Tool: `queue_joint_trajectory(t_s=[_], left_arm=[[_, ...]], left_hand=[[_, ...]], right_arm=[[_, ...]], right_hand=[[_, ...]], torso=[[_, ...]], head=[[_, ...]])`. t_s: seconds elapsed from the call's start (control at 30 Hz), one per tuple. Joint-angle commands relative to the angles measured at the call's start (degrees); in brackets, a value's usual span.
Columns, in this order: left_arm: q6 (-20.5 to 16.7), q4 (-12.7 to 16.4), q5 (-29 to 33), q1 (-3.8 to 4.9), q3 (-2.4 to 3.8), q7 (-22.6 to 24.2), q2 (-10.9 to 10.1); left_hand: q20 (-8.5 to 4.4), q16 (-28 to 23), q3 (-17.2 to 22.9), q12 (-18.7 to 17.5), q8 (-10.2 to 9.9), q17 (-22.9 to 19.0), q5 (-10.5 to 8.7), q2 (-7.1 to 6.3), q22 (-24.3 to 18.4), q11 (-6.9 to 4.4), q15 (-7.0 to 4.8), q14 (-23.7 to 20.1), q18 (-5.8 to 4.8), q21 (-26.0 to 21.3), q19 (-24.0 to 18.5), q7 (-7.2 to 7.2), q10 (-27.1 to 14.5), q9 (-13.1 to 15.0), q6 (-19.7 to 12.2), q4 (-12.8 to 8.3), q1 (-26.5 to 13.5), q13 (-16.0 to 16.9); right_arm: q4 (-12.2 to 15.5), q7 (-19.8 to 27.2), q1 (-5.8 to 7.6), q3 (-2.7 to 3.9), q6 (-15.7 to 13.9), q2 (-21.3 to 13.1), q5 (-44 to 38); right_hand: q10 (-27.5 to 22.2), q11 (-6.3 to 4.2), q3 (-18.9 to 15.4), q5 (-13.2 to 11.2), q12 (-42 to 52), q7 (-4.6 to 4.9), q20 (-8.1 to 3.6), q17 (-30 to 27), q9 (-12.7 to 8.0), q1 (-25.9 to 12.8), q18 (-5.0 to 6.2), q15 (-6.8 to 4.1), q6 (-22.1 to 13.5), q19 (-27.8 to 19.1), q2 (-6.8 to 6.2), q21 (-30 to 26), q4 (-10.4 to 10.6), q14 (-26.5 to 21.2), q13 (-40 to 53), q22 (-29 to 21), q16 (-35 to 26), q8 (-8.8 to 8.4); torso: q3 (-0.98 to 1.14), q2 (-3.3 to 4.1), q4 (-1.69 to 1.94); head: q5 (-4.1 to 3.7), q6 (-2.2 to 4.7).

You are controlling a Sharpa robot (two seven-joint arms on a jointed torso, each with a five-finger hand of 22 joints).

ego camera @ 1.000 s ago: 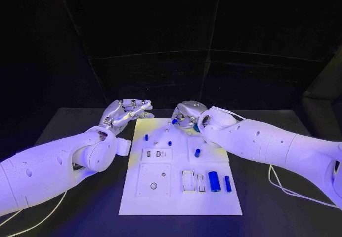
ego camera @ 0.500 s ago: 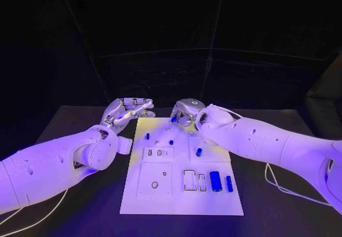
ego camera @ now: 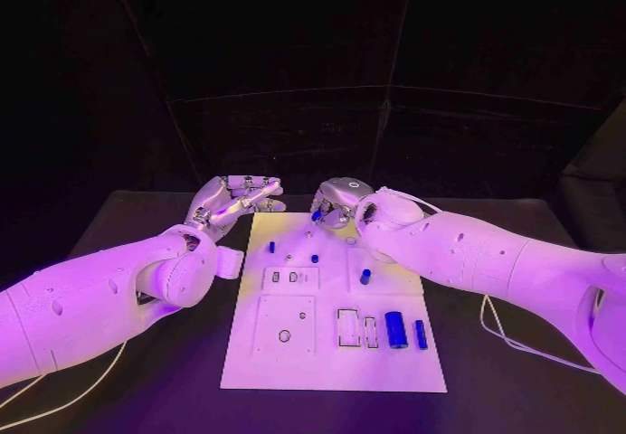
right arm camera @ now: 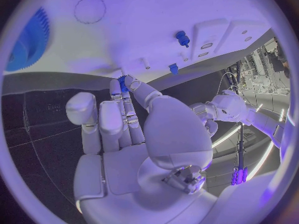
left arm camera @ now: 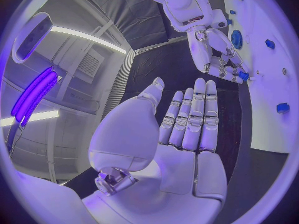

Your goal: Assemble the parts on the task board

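The white task board (ego camera: 327,362) lies in the middle of the black table. My right hand (ego camera: 336,203) hovers over the board's far edge and pinches a small blue part (ego camera: 319,215) at its fingertips; the right wrist view shows that part (right arm camera: 122,83) above the board (right arm camera: 156,30). My left hand (ego camera: 235,201) is beside the board's far left corner, fingers (left arm camera: 190,117) straight and holding nothing. Small blue pegs (ego camera: 271,246) (ego camera: 315,259) stand on the board, and two blue cylinders (ego camera: 395,329) (ego camera: 420,334) lie near its right edge.
A blue gear (right arm camera: 28,40) sits on the board near my right hand. Another blue piece (ego camera: 365,277) lies mid-board. Rectangular slots (ego camera: 347,327) and a plate with a hole (ego camera: 285,335) mark the near half. White cables (ego camera: 502,334) trail on the table on both sides.
My right hand has shifted slightly along the board's far edge, still pinching the blue part. The left hand has barely moved. The camera shifted a little.
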Motion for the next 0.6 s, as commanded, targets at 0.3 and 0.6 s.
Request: queue_joint_trajectory(t_s=[0.3, 0.6], left_arm=[[0.7, 0.0, -0.3, 0.25, 0.07, -0.1, 0.1], [0.6, -0.1, -0.3, 0.3, 0.07, -0.2, 0.2]], left_hand=[[0.25, -0.2, 0.0, -0.2, -0.3, 0.1, 0.11, 0.32, -0.1, -0.05, 0.05, -0.3, 0.26, -0.3, -0.3, 0.19, -0.4, -0.1, -0.2, -0.3, 0.4, -0.1], [0.27, -0.3, 0.1, -0.2, -0.3, 0.1, 0.12, 0.41, -0.1, -0.04, 0.06, -0.3, 0.27, -0.4, -0.3, 0.19, -0.5, -0.1, -0.2, -0.3, 0.5, -0.1]], right_arm=[[-0.8, -0.8, 0.23, 0.04, 3.1, 0.9, -1.1], [-1.4, -0.8, 0.24, 0.03, 3.1, 1.7, -1.2]], right_hand=[[-0.5, 0.04, 0.1, -0.5, -0.4, 0.12, 0.02, 0.2, 0.0, -0.3, -0.69, 0.31, -0.4, -0.5, -0.65, 0.4, 0.4, 0.9, -0.1, 0.0, 0.3, 0.14], [-0.8, 0.18, 0.2, -0.6, -0.6, 0.24, 0.12, 0.3, -0.1, -0.3, -0.7, 0.41, -0.6, -0.5, -0.81, 0.5, 0.6, 0.9, -0.2, 0.1, 0.5, -0.03]], torso=[[0.02, 0.02, 0.01], [0.02, 0.06, -0.03]], head=[[0.04, -0.15], [0.14, -0.22]])
